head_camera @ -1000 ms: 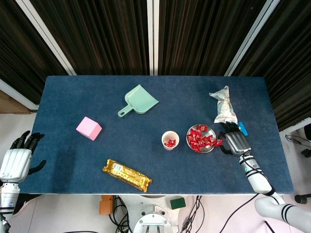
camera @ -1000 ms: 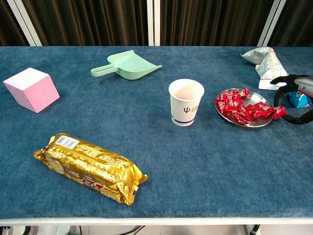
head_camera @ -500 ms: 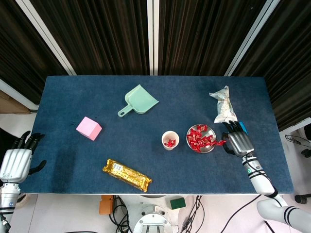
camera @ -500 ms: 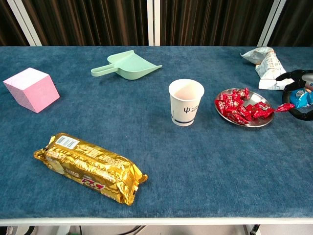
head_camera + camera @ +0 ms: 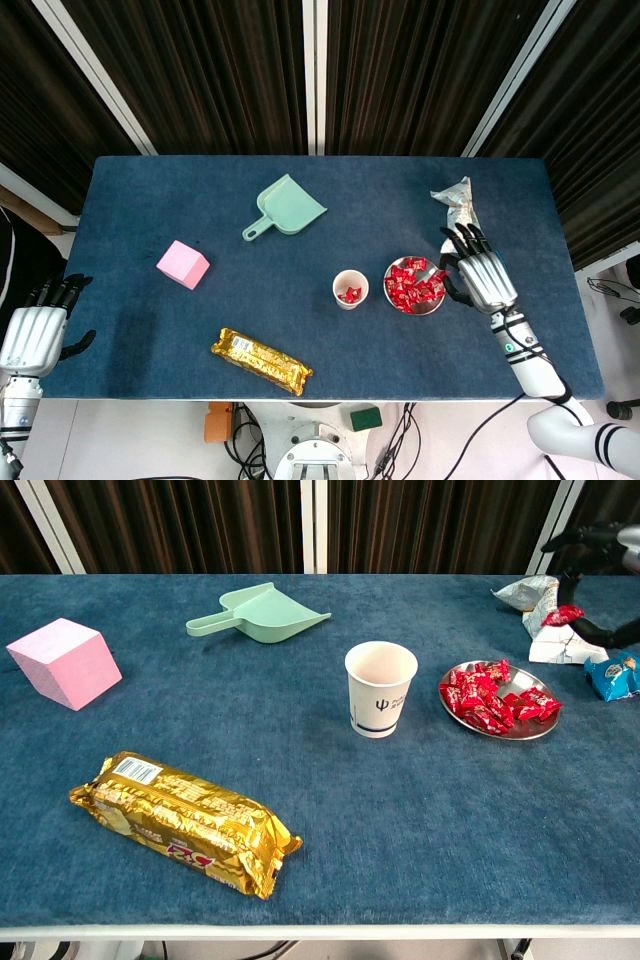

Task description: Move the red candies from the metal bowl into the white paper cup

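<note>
We see the right hand pinching a red candy above the table's right edge. Beside it, the bowl sits right of the cup. The left hand hangs spread off the left edge.

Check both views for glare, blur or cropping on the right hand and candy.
Head view: even light, sharp; right hand hides the candy it holds. Chest view: hand cut off by the frame edge at top right, pinched red candy clear; mild glare on the gold snack pack.
</note>
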{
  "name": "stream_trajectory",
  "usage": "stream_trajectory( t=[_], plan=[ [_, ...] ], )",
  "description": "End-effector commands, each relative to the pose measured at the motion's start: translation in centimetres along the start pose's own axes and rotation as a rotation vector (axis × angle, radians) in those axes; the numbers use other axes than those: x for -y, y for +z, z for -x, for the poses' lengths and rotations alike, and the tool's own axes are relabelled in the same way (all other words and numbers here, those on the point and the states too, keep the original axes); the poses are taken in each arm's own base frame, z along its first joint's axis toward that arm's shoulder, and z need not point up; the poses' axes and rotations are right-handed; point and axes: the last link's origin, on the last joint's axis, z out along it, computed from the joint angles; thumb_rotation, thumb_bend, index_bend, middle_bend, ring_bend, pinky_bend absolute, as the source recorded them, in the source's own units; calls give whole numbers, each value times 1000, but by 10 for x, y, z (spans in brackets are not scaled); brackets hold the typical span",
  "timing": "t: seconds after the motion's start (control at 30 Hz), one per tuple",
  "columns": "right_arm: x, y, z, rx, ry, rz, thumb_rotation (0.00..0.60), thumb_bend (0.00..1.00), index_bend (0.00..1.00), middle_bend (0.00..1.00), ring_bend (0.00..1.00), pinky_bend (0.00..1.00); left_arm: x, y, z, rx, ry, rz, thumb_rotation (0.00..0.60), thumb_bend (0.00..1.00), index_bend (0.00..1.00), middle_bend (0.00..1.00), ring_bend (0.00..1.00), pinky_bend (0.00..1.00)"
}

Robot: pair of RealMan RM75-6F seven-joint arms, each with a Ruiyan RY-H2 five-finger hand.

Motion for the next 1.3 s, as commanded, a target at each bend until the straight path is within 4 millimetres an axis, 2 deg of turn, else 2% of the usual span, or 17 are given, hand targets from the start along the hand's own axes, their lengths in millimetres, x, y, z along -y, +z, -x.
stream_trajectory(
  t=[0.03,0.27,0.5,0.53,0.6,0.67,0.7,0.77,0.97,1.13,1.3],
  plan=[
    [27,21,-8,-14,-10,-63,600,477,681,80,0,0,1,1,0,3,1,-2,600,185,172,155,57,206],
    [72,47,5,39,-2,-153,600,477,681,80,0,0,2,2,0,2,-1,-5,600,185,173,155,58,206],
    [100,60,21,69,0,-202,600,477,664,80,0,0,4,2,-1,-1,-6,-7,600,185,172,155,57,206],
    [103,61,22,75,-1,-207,600,477,636,78,0,0,4,1,-2,-2,-7,-7,600,185,172,155,57,206],
    [107,61,25,95,-3,-221,600,467,511,65,0,0,4,1,-2,-2,-10,-5,600,185,172,155,58,206],
    [110,62,26,107,-2,-233,600,424,319,46,0,0,4,1,-2,-4,-11,-3,600,185,172,155,57,206],
    [111,62,26,107,0,-237,600,409,271,43,0,0,4,1,-2,-4,-11,-2,600,185,172,155,57,206],
    [111,61,26,102,4,-242,600,385,192,38,0,0,4,0,-3,-5,-13,-2,600,185,173,155,57,206],
    [102,51,19,75,2,-232,600,374,171,38,0,0,4,0,-2,-4,-12,0,600,185,172,155,58,206],
    [81,30,19,80,4,-193,600,374,246,43,0,0,4,-1,-3,-8,-11,3,600,185,172,155,57,206],
    [57,14,28,157,42,-133,600,374,307,43,0,0,3,-3,-4,-13,-15,5,600,185,173,155,57,205]
  ],
)
